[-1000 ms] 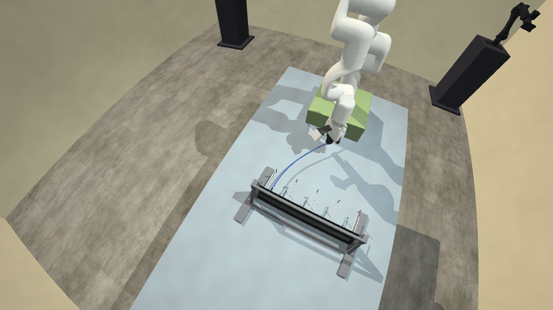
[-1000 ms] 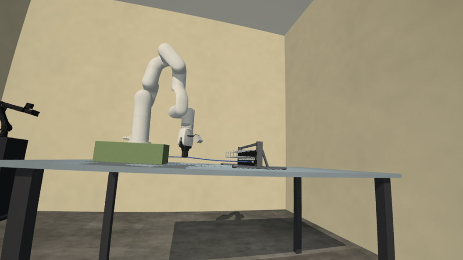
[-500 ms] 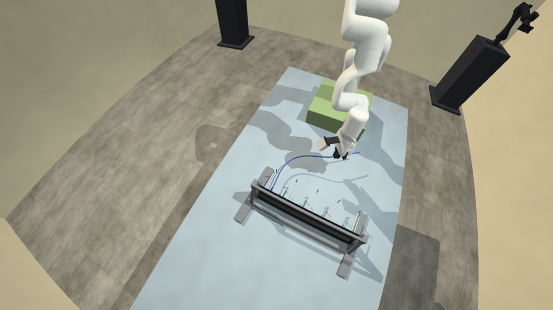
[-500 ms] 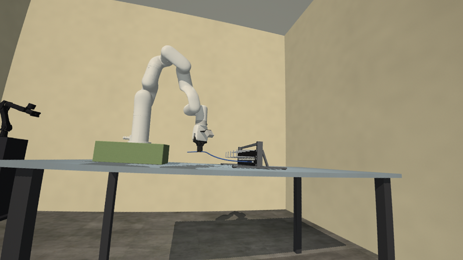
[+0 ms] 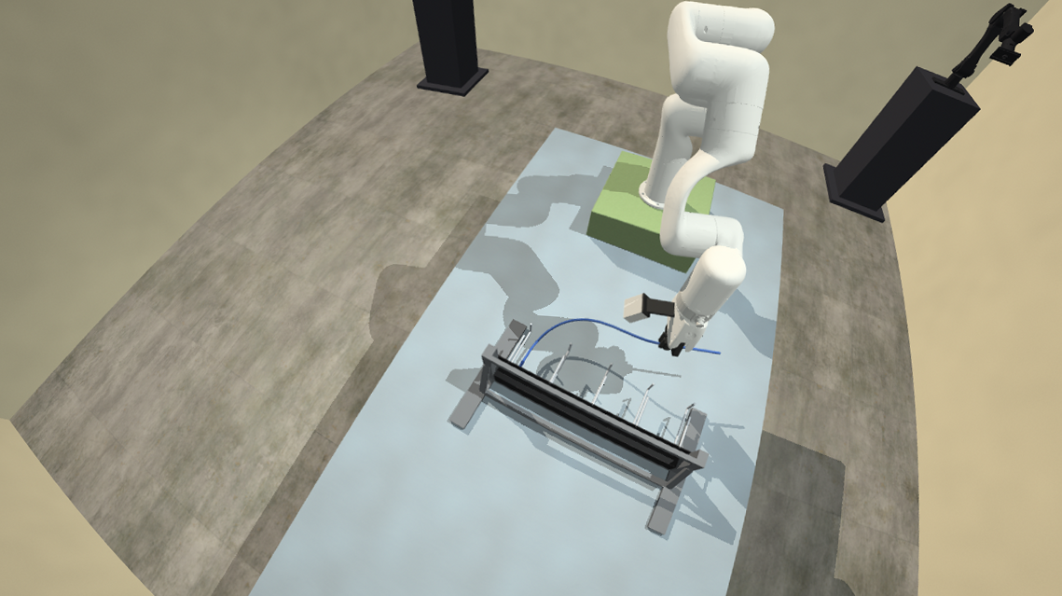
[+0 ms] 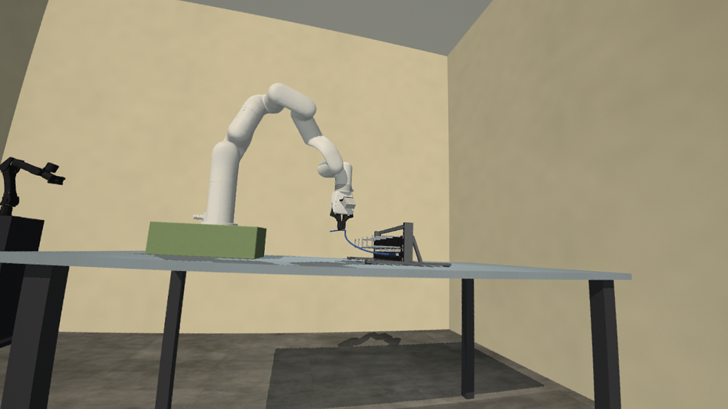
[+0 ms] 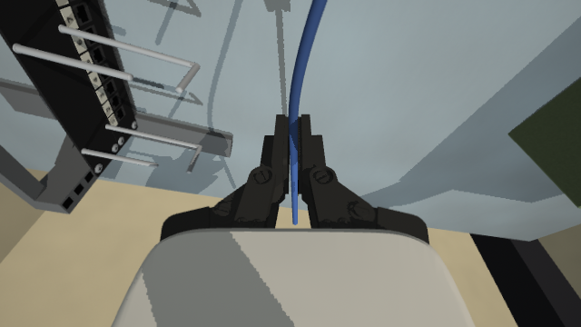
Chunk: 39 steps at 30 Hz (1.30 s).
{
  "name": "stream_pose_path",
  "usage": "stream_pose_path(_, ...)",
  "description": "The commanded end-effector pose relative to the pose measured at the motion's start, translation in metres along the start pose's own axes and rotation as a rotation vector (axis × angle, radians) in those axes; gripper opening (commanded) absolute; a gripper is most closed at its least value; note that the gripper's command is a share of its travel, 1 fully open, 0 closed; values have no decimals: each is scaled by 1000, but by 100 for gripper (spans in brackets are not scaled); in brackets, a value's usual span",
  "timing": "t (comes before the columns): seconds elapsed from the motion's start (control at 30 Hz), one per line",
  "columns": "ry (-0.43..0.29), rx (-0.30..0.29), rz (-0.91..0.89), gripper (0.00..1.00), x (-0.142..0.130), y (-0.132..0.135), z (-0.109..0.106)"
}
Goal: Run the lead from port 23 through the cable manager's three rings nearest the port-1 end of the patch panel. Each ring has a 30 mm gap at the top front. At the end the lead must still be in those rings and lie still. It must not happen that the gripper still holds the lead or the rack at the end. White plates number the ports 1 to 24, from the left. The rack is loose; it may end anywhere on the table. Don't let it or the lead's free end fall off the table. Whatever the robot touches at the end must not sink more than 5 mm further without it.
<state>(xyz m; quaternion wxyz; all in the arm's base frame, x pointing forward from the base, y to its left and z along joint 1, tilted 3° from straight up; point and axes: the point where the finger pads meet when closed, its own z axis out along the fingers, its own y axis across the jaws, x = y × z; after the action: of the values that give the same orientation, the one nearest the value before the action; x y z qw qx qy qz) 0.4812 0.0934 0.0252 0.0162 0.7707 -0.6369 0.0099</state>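
The dark rack (image 5: 593, 422) (image 6: 394, 246) with its patch panel (image 7: 74, 97) stands mid-table, its grey ring rods (image 5: 643, 404) (image 7: 182, 79) pointing toward the arm. The blue lead (image 5: 579, 322) (image 6: 345, 238) (image 7: 300, 64) rises from the rack's left end in the top view. It arcs through the air on the arm's side of the rings. My gripper (image 5: 674, 351) (image 6: 341, 224) (image 7: 293, 133) is shut on the lead near its free end and holds it above the table, level with the rack's right half. A short tail (image 5: 710, 351) sticks out past the fingers.
The pale blue table (image 5: 421, 498) (image 6: 533, 270) (image 7: 408, 68) carries the green base block (image 5: 617, 210) (image 6: 204, 239) (image 7: 554, 141) behind the gripper. The table's right edge lies close to the gripper in the top view. Two black pedestals (image 5: 446, 22) (image 5: 897, 146) stand on the floor.
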Motion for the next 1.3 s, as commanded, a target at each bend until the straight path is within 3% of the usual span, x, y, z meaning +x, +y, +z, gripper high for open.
stream_pose_path(0.0, 13, -16, 108, 0, -9, -41, -11)
stream_pose_path(0.2, 14, -15, 263, 0, -23, -96, -30)
stream_pose_path(0.4, 14, -15, 314, 0, -28, -113, -36)
stream_pose_path(1.27, 14, -15, 320, 0, -29, -116, -37)
